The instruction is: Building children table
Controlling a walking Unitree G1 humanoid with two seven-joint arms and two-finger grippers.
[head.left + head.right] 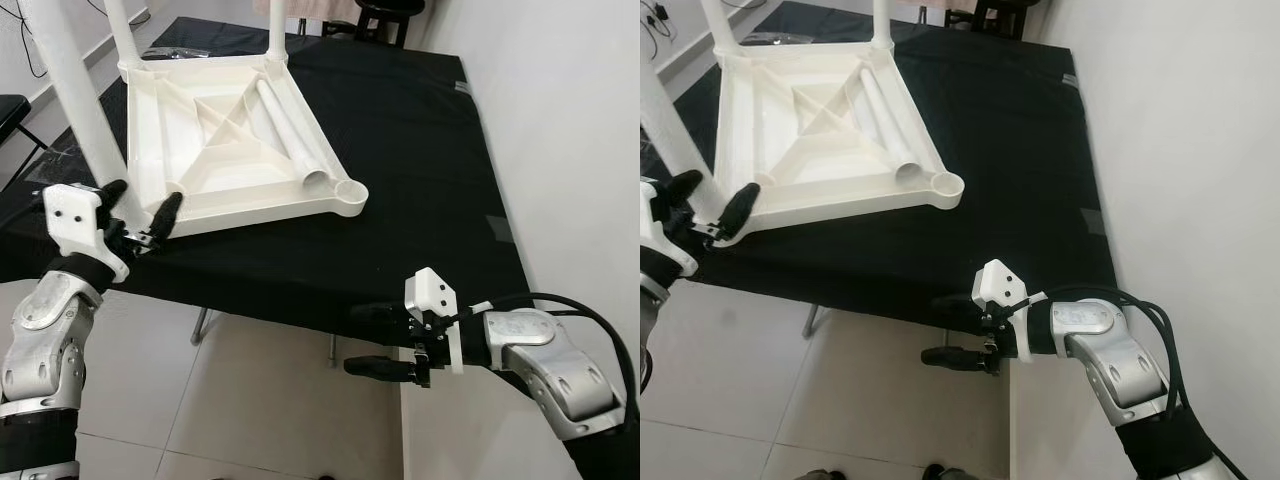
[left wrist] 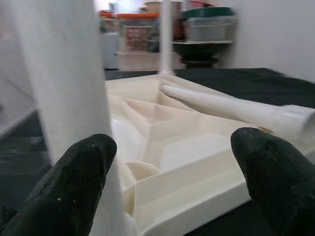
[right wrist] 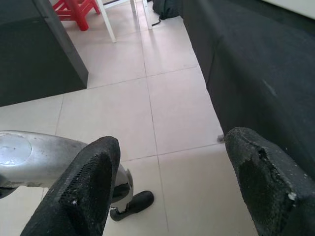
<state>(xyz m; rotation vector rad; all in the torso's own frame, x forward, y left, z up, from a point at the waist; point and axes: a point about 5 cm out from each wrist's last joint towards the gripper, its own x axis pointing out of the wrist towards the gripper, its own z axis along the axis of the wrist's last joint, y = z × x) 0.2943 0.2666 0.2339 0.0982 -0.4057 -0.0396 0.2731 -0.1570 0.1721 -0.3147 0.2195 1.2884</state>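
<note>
The left end effector [image 1: 142,216] is spread wide at the near left corner of the upturned white tabletop [image 1: 232,140], its 2 black fingers [image 2: 74,182] straddling the leg [image 1: 82,105] that stands upright in that corner socket. One finger sits just beside the leg and may touch it; the wrist view is too close and blurred to settle that. The other finger is near the tabletop's front rim, apart from the leg. Nothing is pinched between them.

The tabletop lies underside up on the black worktop [image 1: 420,160], its cross ribs facing the camera. 2 more legs rise from the far corners, cut off by the top edge of the head views. A loose leg [image 1: 290,135] lies flat inside the frame along the right rib, its open end next to the empty socket [image 1: 350,195] at the near right corner.

The right end effector [image 1: 385,340] hangs off the front edge of the worktop, a little above the level of its surface and well apart from the tabletop, fingers spread and holding nothing. Its wrist view looks down at tiled floor [image 3: 162,113], the draped black side of the worktop, and a silver robot limb and a dark shoe. Beyond the tabletop, shelves and containers are too blurred to identify.
</note>
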